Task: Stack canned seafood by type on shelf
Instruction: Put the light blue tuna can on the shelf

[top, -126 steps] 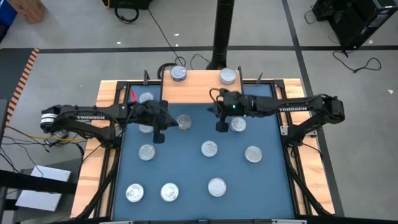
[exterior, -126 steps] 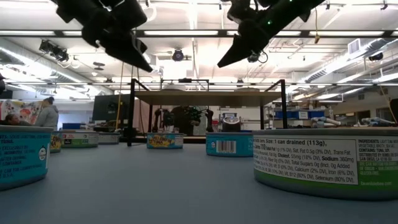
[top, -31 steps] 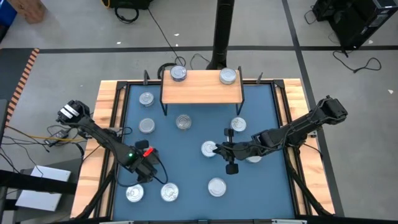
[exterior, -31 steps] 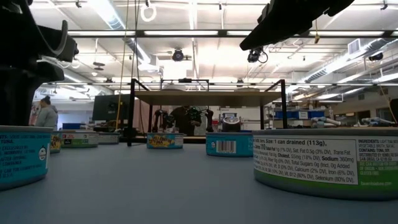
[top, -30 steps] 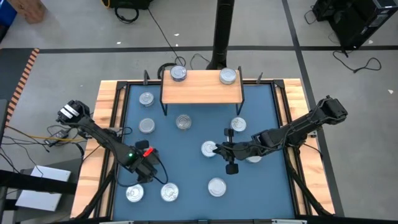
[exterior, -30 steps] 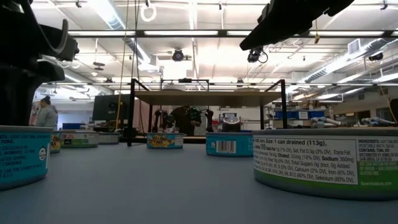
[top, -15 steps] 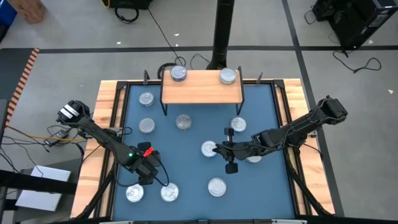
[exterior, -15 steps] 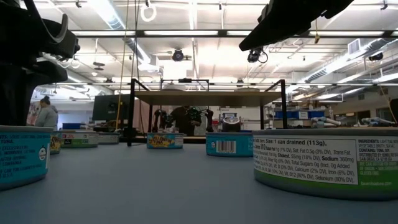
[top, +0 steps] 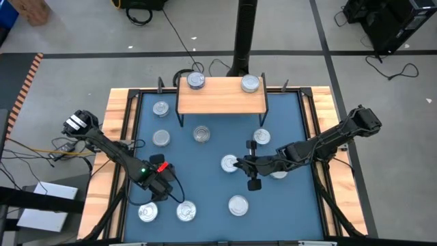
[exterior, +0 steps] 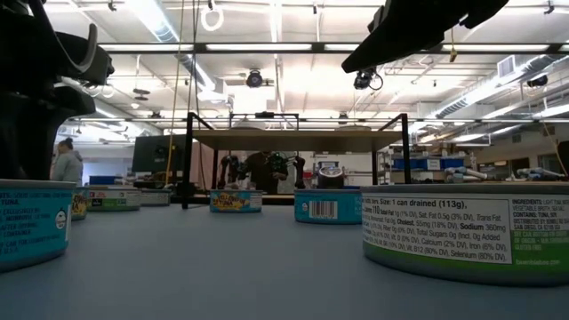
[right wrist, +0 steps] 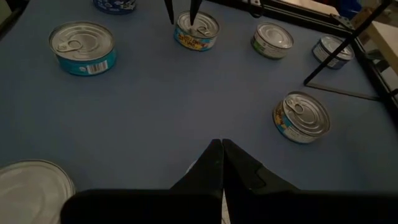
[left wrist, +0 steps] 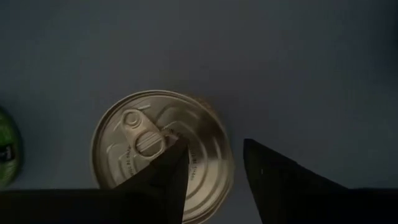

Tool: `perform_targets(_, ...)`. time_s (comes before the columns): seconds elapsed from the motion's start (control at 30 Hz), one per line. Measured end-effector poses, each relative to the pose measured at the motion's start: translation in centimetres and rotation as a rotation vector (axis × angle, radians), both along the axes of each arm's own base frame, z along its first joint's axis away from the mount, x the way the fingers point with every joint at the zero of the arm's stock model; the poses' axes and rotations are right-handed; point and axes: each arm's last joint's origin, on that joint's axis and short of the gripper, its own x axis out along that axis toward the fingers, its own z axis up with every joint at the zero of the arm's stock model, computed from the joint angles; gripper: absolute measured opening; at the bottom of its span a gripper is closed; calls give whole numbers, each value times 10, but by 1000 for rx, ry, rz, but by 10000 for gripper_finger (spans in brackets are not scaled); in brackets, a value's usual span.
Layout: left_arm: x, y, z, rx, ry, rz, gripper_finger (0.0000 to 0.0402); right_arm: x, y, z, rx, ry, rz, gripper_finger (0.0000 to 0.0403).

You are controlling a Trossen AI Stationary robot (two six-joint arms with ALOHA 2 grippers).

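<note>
Over the blue mat's [top: 205, 191] near-left area, left gripper [left wrist: 211, 163], fingers now parted wider than half a second ago, above a round silver-topped seafood tin [left wrist: 158, 149]; right gripper [right wrist: 221, 155] pressed together mid-mat; light-wood shelf [top: 222, 96] bearing two tins, unchanged.

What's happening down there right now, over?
Left claw open above a tin. Right claw shut, empty, mid-mat. Two tins on shelf. Nothing in the way.
</note>
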Motion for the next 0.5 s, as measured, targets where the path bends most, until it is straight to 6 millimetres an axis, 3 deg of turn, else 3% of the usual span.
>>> perform_targets(0.17,0,0,-1,15,1,8,147,0,0,0,-3,0,2,9)
perform_targets(0.4,9,-5,-17,79,27,-20,88,0,-1,1,-29,-9,-30,9)
perform_targets(0.5,13,-8,-15,93,48,-38,61,0,-1,1,-49,-9,-24,10)
